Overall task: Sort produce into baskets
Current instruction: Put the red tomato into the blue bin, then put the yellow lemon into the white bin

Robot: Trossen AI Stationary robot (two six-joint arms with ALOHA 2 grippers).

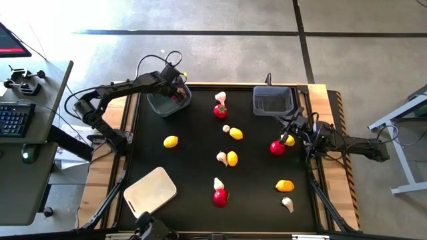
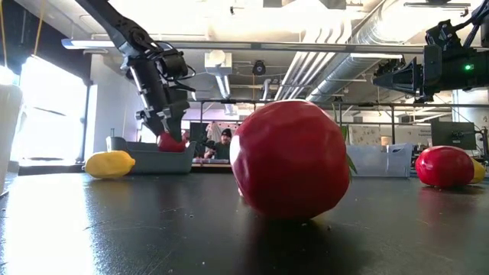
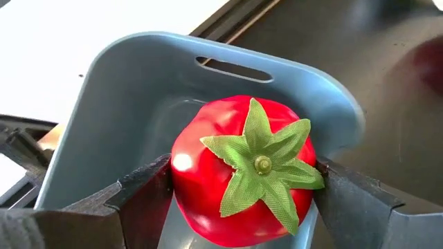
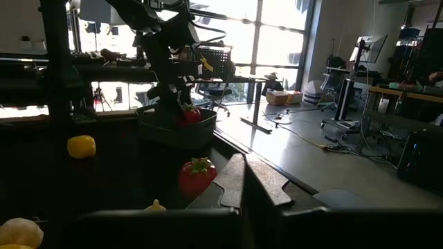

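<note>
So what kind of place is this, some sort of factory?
More likely a robotics lab or workshop than a factory. Bare ducts and pipes run under an open ceiling, desks and office chairs stand by big windows, and a keyboard sits on a desk beside the robot's table.

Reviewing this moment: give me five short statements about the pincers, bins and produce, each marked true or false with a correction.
1. The left pincer is over the grey-blue bin with a red tomato between its fingers. True.
2. The right pincer is open. False: it is shut.
3. The cream tray holds a lemon. False: nothing lies on it.
4. The dark rectangular bin sits at the table's far right. True.
5. The right pincer holds a garlic bulb. False: it holds nothing.
</note>
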